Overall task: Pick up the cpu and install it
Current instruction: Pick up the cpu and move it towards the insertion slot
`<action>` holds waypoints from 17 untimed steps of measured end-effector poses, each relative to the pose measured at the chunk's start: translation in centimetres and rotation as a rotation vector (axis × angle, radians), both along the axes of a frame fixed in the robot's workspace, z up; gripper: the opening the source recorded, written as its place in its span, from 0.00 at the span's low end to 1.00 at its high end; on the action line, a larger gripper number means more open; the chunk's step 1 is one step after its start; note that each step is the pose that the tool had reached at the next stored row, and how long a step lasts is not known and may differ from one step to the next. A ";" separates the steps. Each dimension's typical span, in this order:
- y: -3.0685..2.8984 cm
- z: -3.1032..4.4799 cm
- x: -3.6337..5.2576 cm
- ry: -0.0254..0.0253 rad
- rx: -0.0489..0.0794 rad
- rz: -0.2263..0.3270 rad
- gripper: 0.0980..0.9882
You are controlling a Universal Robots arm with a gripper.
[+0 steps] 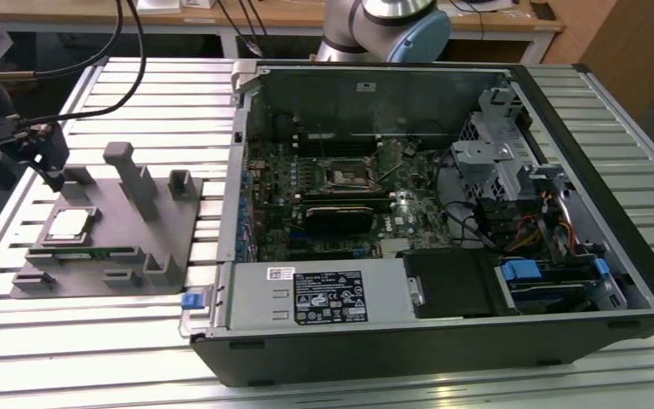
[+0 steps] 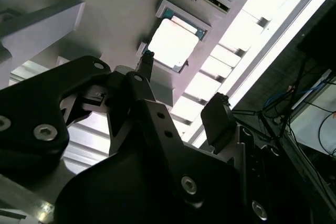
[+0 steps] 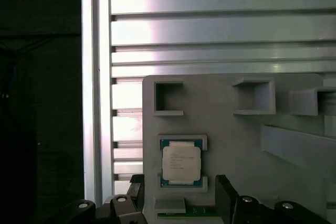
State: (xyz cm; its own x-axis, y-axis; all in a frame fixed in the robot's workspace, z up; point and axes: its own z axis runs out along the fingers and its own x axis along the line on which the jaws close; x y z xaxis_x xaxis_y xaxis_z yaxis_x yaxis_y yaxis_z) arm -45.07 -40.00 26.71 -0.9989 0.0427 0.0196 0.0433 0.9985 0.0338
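The cpu (image 1: 68,225) lay flat in its recess on the grey tray (image 1: 134,247), which sat by the worktop (image 1: 100,358) edge at the exterior view's left, close beside the open case (image 1: 418,341). The claw (image 1: 50,175) hung above the tray, spread wide and holding nothing. In the first wrist view its two fingers (image 3: 223,190) stood on either side of the cpu (image 3: 181,163). The chip looked thin, with raised lips at two sides. A descent off centre would likely catch a finger on a lip or tilt the chip as the claw closed, and a skewed grip could slip or meet the socket (image 1: 347,175) crooked. Count: one cpu, one tray, one case, one socket, one claw.
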 end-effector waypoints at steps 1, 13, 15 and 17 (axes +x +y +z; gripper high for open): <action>0.00 -0.03 0.00 0.0000 0.000 0.000 0.62; 0.00 -0.51 0.00 -0.0002 0.000 0.000 0.62; 0.00 -0.72 0.00 -0.0003 0.000 0.000 0.62; 0.00 -0.95 0.01 -0.0007 0.000 0.000 0.62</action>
State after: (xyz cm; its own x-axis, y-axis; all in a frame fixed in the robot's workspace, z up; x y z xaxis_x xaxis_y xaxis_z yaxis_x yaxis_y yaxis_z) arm -45.07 -40.01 25.76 -0.9989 0.0426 0.0189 0.0432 0.9985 0.0339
